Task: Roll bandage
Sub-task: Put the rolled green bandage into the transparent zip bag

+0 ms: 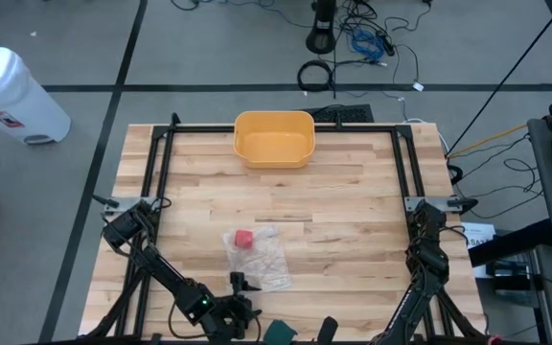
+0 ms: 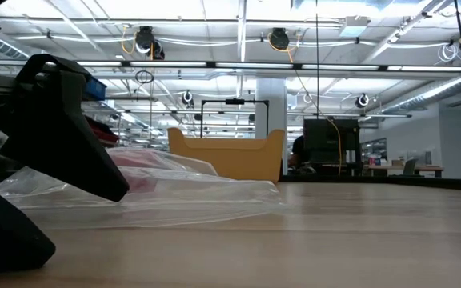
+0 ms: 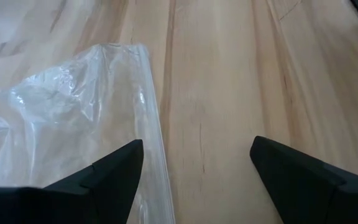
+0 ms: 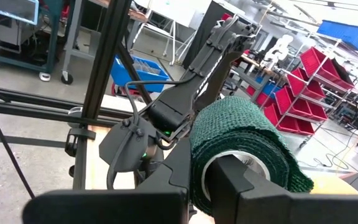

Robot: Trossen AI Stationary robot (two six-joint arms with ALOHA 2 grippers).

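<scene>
Green bandage roll (image 4: 244, 152) pinched in right gripper (image 4: 225, 186), core facing camera; left gripper (image 3: 194, 168) spread.

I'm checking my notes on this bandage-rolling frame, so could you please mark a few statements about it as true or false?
1. The right gripper is shut on a green bandage roll. True.
2. The yellow bin sits at the near edge of the table, between the arms. False: it sits at the far edge, away from both arm bases.
3. The left gripper is open, with an edge of the clear plastic bag by one finger. True.
4. The plastic bag holds nothing. False: the high view shows a small red item in it.
5. The bandage roll lies flat on the wooden table. False: it is held up in the right gripper.
</scene>
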